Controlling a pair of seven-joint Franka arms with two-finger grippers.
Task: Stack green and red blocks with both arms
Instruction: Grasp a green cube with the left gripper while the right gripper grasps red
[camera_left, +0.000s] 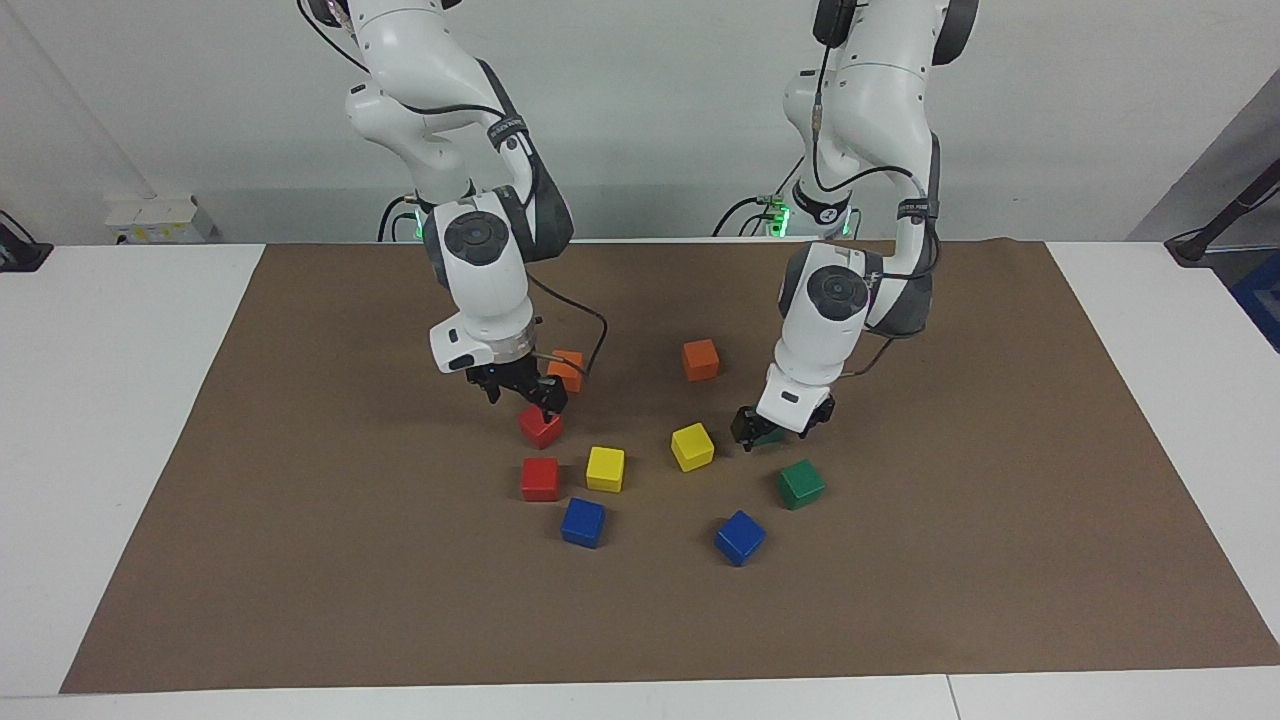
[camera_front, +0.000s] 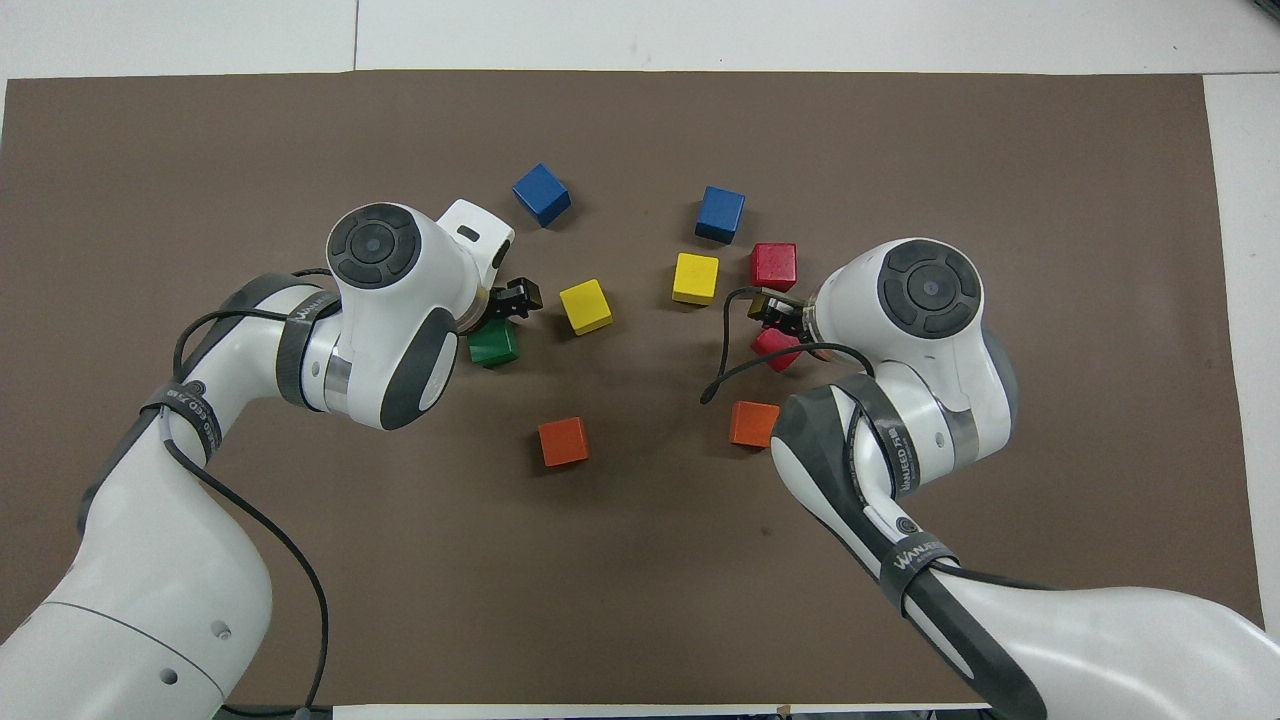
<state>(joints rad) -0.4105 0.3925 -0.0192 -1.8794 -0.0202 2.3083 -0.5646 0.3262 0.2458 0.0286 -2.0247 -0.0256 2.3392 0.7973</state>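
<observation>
I have both arms at pick stage: left gripper (camera_left: 768, 427) spread around a green block (camera_left: 768, 433), right gripper (camera_left: 522, 390) spread over a red block (camera_left: 540, 427). Next I need both to close squarely, then lift.

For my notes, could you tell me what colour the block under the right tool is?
Red, clearest in the facing view.

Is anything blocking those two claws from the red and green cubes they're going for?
Nothing visible. The right gripper hangs open just over the nearer red block; the left gripper is open and down around the nearer green block. The yellow blocks sit off to the side.
</observation>
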